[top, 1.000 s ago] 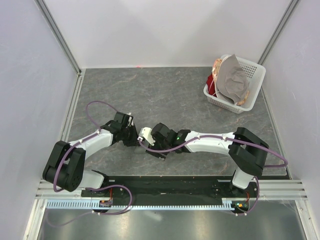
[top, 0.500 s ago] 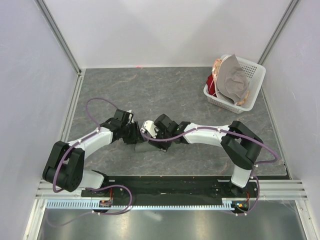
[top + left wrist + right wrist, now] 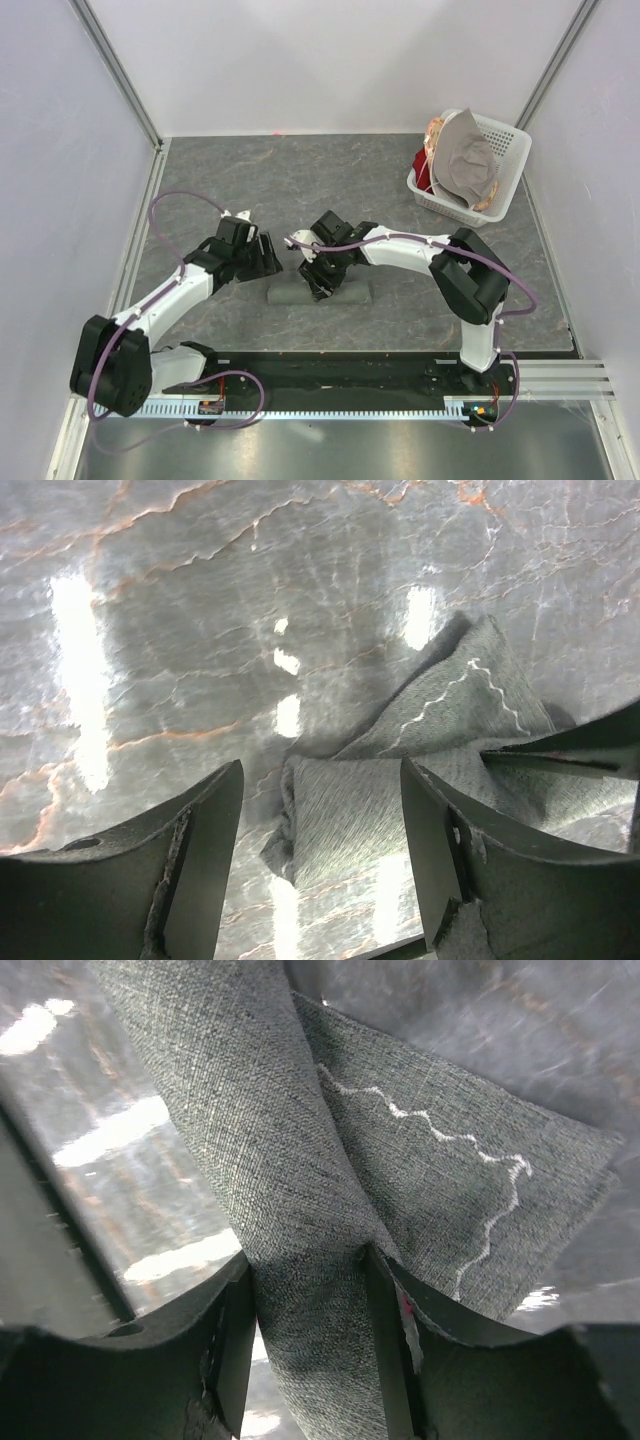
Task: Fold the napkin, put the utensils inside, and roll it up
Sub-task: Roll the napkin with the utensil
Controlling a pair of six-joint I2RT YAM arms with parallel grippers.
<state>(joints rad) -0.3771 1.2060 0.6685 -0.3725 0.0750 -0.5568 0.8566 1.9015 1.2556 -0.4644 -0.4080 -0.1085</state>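
Napkin [image 3: 350, 293], rolled into a short dark log, lies on my bench [image 3: 300, 180], well apart from the white basket [image 3: 508, 150], toward the arm bases. My right claw [image 3: 320, 283] clenches its middle. My left claw [image 3: 270, 258] hangs released, farther from the basket.

The right gripper [image 3: 305, 1290] is pinching a ridge of the napkin [image 3: 250, 1110] (pale zigzag stitching [image 3: 440, 1135] showing). The table [image 3: 120, 1130] is gleaming beneath.

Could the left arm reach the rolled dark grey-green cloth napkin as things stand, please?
Probably yes: the open left hand hovers at the napkin's free end; the right hand pinches only its middle.
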